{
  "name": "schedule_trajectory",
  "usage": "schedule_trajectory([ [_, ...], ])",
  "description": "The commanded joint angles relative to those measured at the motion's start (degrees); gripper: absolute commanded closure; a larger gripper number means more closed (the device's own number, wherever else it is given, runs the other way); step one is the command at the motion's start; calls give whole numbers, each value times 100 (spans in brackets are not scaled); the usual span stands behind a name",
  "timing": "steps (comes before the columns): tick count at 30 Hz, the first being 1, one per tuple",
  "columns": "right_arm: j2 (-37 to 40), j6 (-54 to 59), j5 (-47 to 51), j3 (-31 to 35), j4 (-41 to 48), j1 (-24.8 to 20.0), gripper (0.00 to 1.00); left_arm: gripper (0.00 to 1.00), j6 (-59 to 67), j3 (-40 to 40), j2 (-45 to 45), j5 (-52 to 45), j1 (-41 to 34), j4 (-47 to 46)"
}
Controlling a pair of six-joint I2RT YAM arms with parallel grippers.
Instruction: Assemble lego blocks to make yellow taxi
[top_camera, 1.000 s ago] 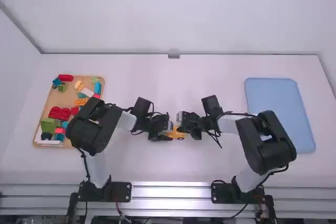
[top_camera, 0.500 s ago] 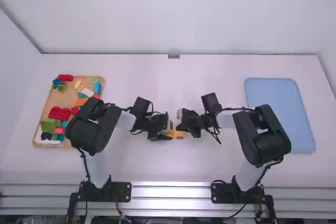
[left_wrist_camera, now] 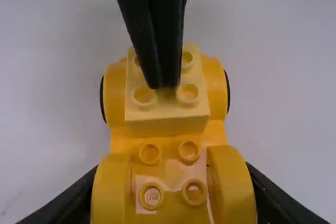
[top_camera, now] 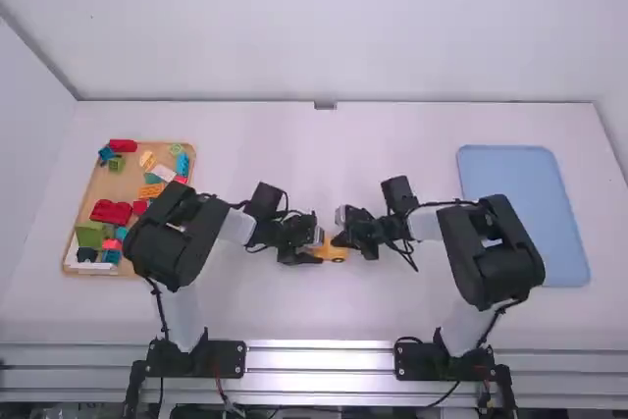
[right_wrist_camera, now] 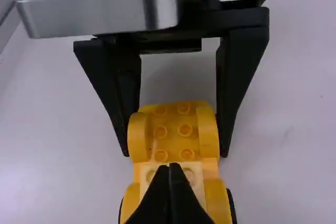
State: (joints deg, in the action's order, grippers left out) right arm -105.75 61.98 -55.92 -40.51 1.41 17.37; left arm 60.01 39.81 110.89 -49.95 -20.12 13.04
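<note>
The car base [left_wrist_camera: 170, 174] is orange-yellow, the block [left_wrist_camera: 167, 113] pale yellow.

On the white table [top_camera: 294, 306], a tan tray [top_camera: 110, 186] is set at the left side and a flat blue tray [top_camera: 523, 213], slightly slanted, at the right, while a yellow block car [top_camera: 336, 253] appears to be stood between them, well apart from both.

Right gripper [top_camera: 340, 240] with fingers together
</note>
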Motion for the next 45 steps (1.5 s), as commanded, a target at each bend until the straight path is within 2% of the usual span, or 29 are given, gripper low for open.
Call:
schedule_trajectory([
  [1, 85, 433, -13, -131, 157, -17, 100, 57, -57, 4, 79, 94, -15, -35],
  [4, 483, 352, -66, -358, 219, -20, 98, 57, -57, 24, 79, 94, -13, -33],
  [6, 872, -59, 197, -509, 210, -17, 73, 55, -57, 63, 79, 96, -13, -59],
  [7, 1003, -308, 363, -542, 186, -17, 44, 55, -57, 76, 79, 96, -15, -61],
  [8, 1198, -702, 656, -581, 140, -20, 1, 54, -57, 87, 79, 107, -15, -50],
  [10, 1547, -1473, 1362, -608, 37, -20, 1, 53, -55, 109, 79, 144, -9, -11],
  [14, 2044, -2009, 2131, -592, 273, -4, 1, 52, -57, 203, 79, 348, -15, -17],
  [20, 2262, -1978, 2166, -590, 695, -2, 1, 51, -57, 275, 79, 592, -11, -15],
  [23, 2262, -1976, 2146, -573, 748, -9, 2, 46, -52, 278, 79, 605, -9, -15],
  [24, 2262, -1976, 2144, -566, 748, -9, 2, 42, -55, 278, 79, 608, -9, -17],
  [27, 2262, -1976, 2138, -564, 769, -9, 1, 17, -55, 267, 79, 595, -9, -15],
  [28, 2262, -1976, 2140, -564, 767, -9, 1, 15, -57, 267, 79, 590, -9, -15],
  [29, 2262, -1976, 2173, -564, 763, -9, 1, 1, -57, 273, 79, 588, -11, -17],
  [32, 2262, -1978, 2175, -564, 769, -9, 1, 1, -61, 348, 46, 588, -4, -107],
  [39, 2262, -1982, 2170, -564, 787, -79, 1, 1, -57, 793, -782, 614, 284, -1613],
  [43, 2262, -2245, 2173, -570, 629, -179, 1, 1, -59, 1377, -1668, 857, 664, -3388],
  [45, 2262, -2282, 2170, -570, 566, -223, 1, 1, -57, 1574, -1919, 1141, 776, -3884],
])
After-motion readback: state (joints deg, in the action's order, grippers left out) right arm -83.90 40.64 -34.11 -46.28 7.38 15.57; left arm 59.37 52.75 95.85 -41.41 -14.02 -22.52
